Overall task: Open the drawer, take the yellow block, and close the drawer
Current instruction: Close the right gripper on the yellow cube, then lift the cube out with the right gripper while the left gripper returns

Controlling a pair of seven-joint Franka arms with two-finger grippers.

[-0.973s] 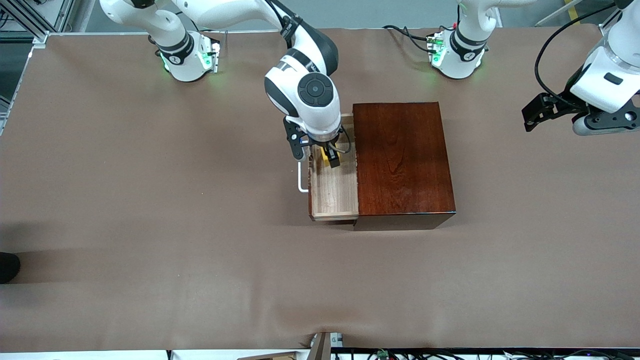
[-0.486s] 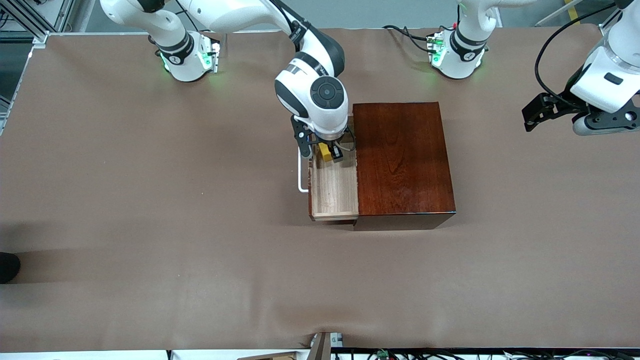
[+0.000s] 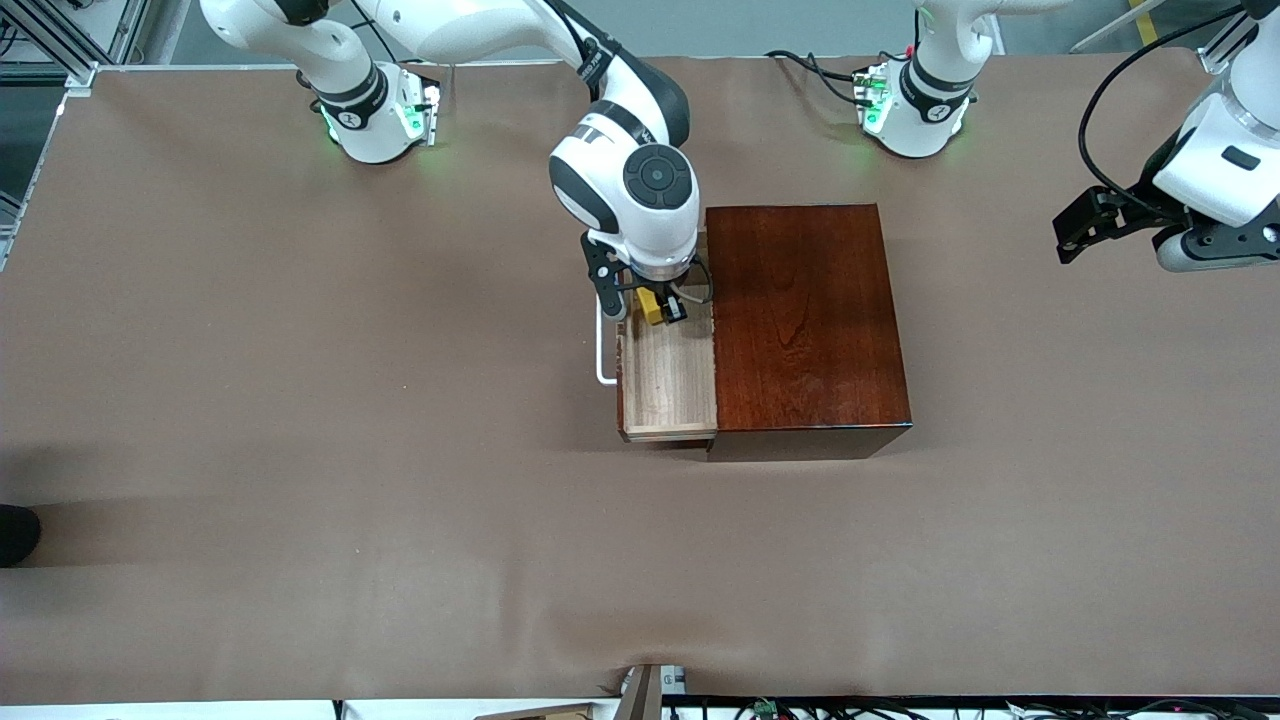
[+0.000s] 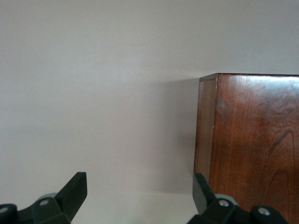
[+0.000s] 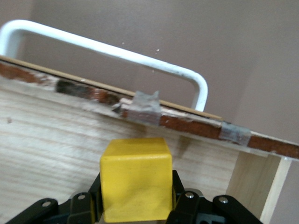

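1. Fingers of right gripper (image 3: pixel 662 308) are now pinching the block (image 5: pixel 136 184), which I am seeing inside the open drawer (image 3: pixel 668 385).
2. Left gripper (image 4: pixel 140 196) is waiting, spread, beside the box (image 3: pixel 805 325).
3. I am judging lifting comes next.

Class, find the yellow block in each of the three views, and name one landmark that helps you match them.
Front view: yellow block in the right gripper, over the open drawer.
Left wrist view: not in it; only the wooden box shows.
Right wrist view: yellow block between the fingers.
Shared landmark: the white handle.
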